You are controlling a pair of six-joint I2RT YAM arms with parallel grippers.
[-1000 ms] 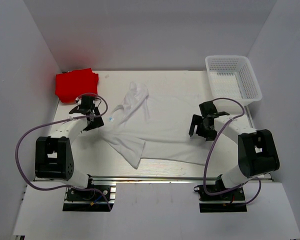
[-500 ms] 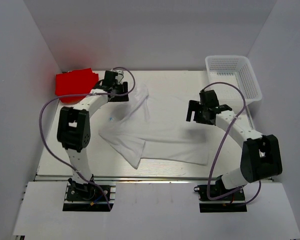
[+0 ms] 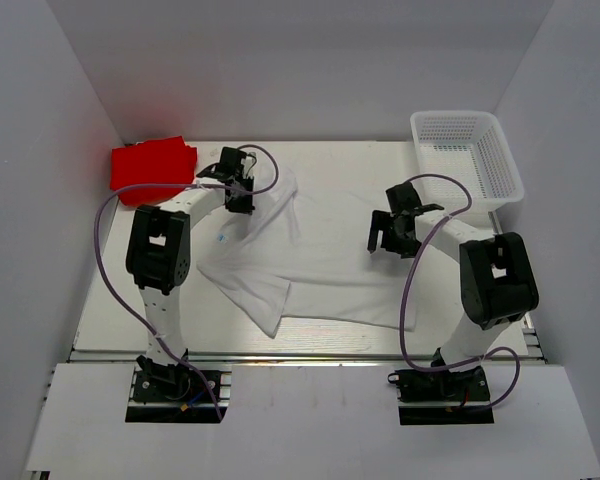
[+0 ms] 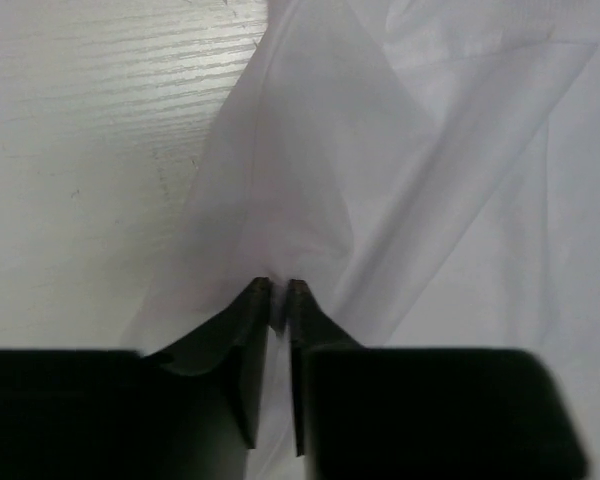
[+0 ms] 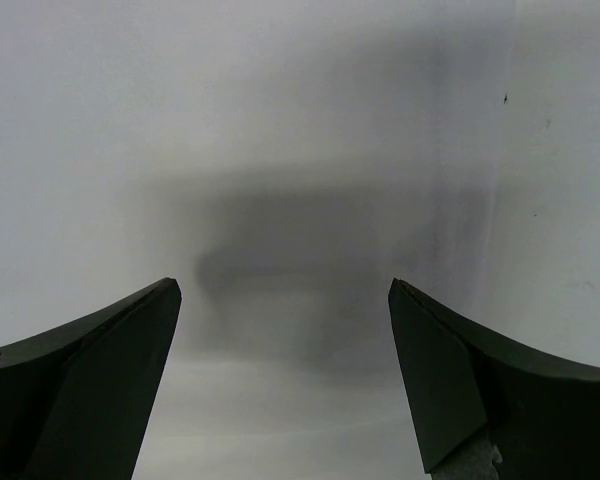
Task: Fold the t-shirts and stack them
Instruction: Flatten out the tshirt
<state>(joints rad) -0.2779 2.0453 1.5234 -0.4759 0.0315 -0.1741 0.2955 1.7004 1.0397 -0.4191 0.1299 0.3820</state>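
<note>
The white t-shirt [image 3: 330,265] lies spread and rumpled across the middle of the table. The red t-shirt [image 3: 152,170] sits folded at the back left corner. My left gripper [image 3: 242,190] is at the white shirt's far left edge. In the left wrist view its jaws [image 4: 279,292] are pinched on a raised fold of white fabric [image 4: 310,150]. My right gripper [image 3: 388,236] hovers over the shirt's right part. Its fingers [image 5: 285,290] stand wide apart over smooth white cloth, with nothing between them.
A white mesh basket [image 3: 500,160] stands at the back right corner. Bare table [image 4: 80,150] shows left of the pinched fold. White walls close in the table on the left, back and right.
The left arm swung from the table's left side to the white shirt's far edge and closed its jaws on the fabric. The right gripper shifted slightly and stayed open.
</note>
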